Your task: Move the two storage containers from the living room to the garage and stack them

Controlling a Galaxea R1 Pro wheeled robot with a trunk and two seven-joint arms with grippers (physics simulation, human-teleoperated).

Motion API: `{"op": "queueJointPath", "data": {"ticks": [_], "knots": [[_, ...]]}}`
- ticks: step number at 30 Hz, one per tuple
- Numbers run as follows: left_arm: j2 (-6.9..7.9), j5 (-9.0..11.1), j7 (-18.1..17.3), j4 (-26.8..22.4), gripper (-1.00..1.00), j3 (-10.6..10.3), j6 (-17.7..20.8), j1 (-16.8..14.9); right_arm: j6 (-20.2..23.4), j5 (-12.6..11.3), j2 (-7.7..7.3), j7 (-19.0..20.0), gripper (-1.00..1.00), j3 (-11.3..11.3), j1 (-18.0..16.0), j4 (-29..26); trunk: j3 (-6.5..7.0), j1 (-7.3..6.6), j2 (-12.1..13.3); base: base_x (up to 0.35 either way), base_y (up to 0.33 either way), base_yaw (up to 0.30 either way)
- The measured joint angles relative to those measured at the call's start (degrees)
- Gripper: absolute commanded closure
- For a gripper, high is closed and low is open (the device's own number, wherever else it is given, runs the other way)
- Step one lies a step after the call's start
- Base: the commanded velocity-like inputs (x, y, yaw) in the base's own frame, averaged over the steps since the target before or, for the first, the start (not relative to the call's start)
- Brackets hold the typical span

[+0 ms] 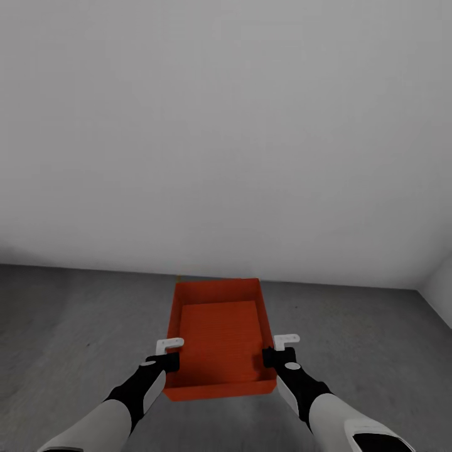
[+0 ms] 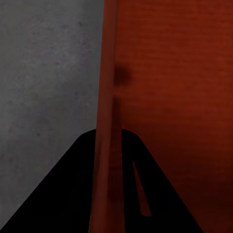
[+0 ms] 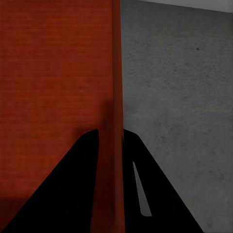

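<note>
Overhead, both grippers, left (image 1: pixel 168 353) and right (image 1: pixel 277 350), pinch opposite walls of one orange-red container (image 1: pixel 220 333) above the dark grey floor (image 1: pixel 75 326). Up close, each wrist camera shows dark fingers (image 2: pixel 73 194) straddling a wall, with grey floor beyond

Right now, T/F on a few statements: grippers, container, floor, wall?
1. Both grippers clamp the same storage container. True: left gripper on one side wall, right gripper on the opposite one.
2. The container holds a smaller box. False: it is empty.
3. The floor is light wood planks. False: dark grey, rough.
4. A plain pale wall stands ahead. True.
5. The left gripper is open and free. False: shut on the rim.
</note>
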Motion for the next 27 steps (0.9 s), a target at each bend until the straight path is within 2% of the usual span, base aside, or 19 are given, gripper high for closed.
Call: {"op": "queueJointPath", "data": {"ticks": [27], "knots": [[0.01,0.0,0.1,-0.2,1.00,-0.2,0.2,0.0,-0.1,0.0,0.00,0.1,1.00,-0.1,0.0,0.0,-2.48,0.00,0.0,0.000,0.000,0.000]]}}
